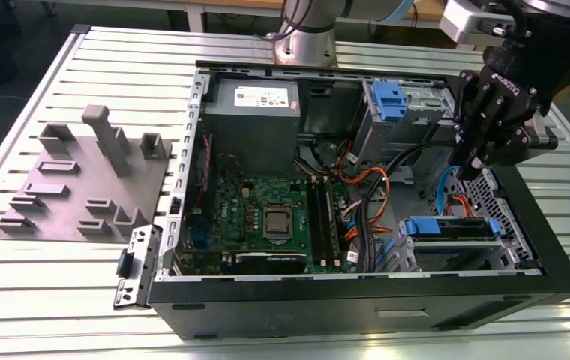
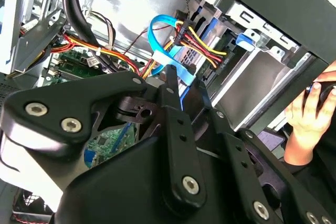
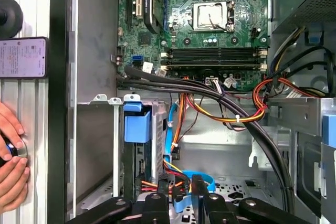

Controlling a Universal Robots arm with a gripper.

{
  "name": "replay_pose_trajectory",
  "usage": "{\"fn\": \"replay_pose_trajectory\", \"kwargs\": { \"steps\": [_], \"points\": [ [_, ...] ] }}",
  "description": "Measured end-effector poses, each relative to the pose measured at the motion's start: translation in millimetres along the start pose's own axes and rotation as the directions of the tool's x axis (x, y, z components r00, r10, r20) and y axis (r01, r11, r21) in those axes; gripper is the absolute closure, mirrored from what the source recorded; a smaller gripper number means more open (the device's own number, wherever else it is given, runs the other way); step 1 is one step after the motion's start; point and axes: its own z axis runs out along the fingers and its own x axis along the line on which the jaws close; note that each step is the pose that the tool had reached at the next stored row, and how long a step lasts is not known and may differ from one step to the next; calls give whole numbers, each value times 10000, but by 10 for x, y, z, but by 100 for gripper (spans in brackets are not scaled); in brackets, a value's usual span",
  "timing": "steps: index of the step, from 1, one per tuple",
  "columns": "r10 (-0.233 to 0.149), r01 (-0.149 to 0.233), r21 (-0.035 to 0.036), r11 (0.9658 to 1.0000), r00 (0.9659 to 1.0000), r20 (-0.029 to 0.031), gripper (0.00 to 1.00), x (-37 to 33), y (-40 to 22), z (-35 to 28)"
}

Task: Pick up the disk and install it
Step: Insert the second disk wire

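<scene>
Since the disk (image 1: 450, 227) is seen seated in the lower drive bay (image 1: 433, 253) (blue end showing), installation seems done; the gripper (image 1: 468, 166) is held nearby, apparently released and empty.

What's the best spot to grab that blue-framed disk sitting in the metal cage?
Probably the disk by its blue end, pinched across its narrow width from the open side of the case; the rest sits sunk in the metal cage.
</scene>
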Motion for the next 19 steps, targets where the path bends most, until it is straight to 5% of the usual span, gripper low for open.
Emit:
{"fn": "replay_pose_trajectory", "kwargs": {
  "steps": [7, 9, 12, 19],
  "points": [
    [1, -1, -2, 10000, 10000, -6, 71, -7, -10, 20],
    [1, -1, -2, 10000, 10000, -8, 83, -7, -10, 20],
    [0, 0, -2, 10000, 10000, -3, 84, -5, -10, 23],
    [-47, 47, 13, 10000, 10000, 42, 84, 83, 52, 49]
  ]
}}
